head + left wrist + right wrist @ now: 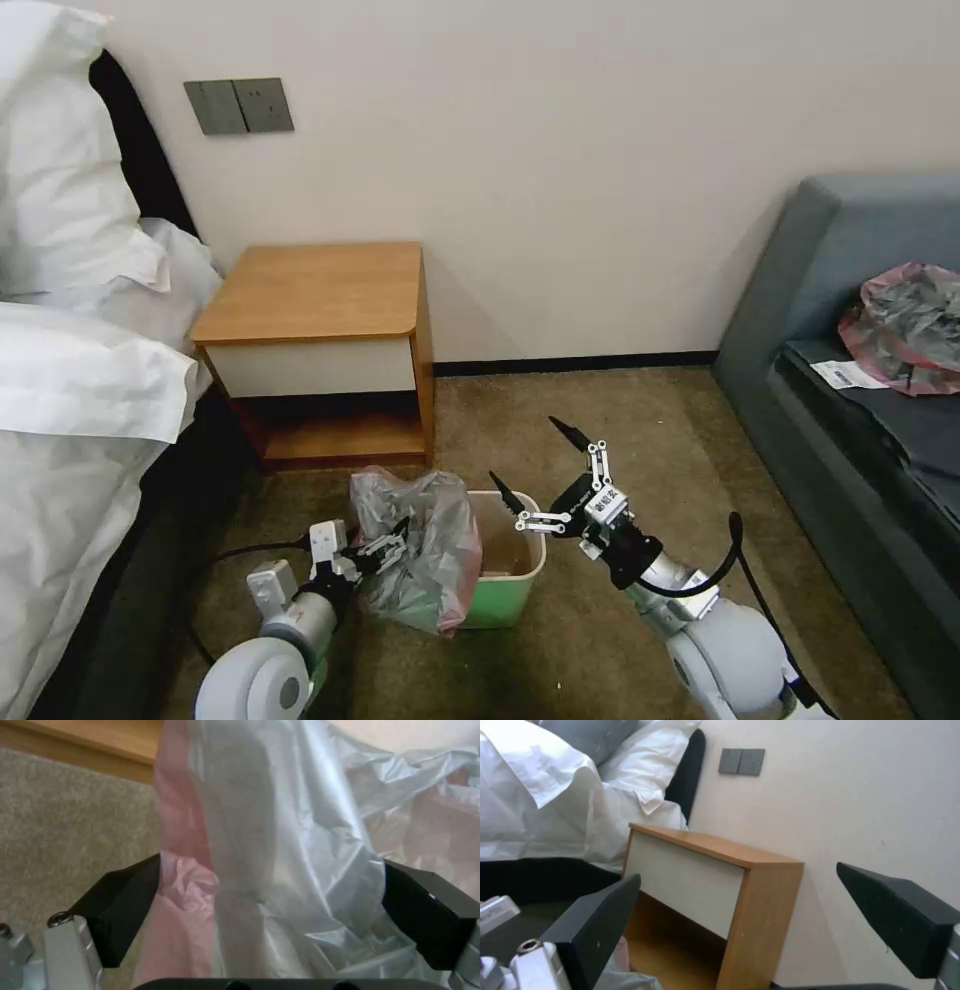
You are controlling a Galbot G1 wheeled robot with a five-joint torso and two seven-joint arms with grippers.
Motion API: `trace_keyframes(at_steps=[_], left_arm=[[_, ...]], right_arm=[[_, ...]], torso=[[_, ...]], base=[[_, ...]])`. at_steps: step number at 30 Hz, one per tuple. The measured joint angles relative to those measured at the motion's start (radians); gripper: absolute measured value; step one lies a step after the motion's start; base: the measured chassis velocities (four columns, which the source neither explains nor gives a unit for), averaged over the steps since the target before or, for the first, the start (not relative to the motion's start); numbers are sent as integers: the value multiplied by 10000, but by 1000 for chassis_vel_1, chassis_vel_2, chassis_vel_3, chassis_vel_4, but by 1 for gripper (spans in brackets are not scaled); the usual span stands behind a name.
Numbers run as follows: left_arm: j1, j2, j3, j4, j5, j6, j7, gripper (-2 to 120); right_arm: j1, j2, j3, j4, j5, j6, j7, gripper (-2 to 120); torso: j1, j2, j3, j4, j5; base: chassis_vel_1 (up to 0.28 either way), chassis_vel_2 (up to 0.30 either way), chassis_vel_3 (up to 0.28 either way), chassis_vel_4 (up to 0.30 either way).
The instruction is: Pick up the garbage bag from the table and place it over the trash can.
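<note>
Where draped over the left half of the trash can point(512, 590) on the carpet point(640, 440): garbage bag point(425, 550), grey with pink rim, bunched between fingers of left gripper point(385, 548), just starting to close on the plastic. Right gripper point(540, 465): fingers wide apart, nothing between, raised just above the can's right rim. Table point(315, 290): behind the can, against the wall. Second grey-and-pink bag point(905, 325): on sofa point(800, 290), well apart.

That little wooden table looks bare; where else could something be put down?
The table top is bare, bordered by bed and wall. Carpet between the trash can and the sofa is free too. It is crowded at the can: the left gripper is closing on the garbage bag there; the open right gripper hovers above.
</note>
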Motion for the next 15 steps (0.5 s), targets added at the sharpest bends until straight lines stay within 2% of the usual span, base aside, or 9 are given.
trace_keyframes(at_steps=[6, 15], left_arm=[[-68, -6, -55, 94, 45, 207, -138, 87], [-137, -162, -29, 310, 195, 194, -156, 57]], right_arm=[[-62, 2, 33, -5, 0, 104, -16, 100], [-99, 115, 14, -31, -23, 176, -60, 100]], torso=[[0, 0, 0, 0, 0], [0, 0, -1, 1, 4]], base=[[0, 0, 0, 0], [0, 0, 0, 0]])
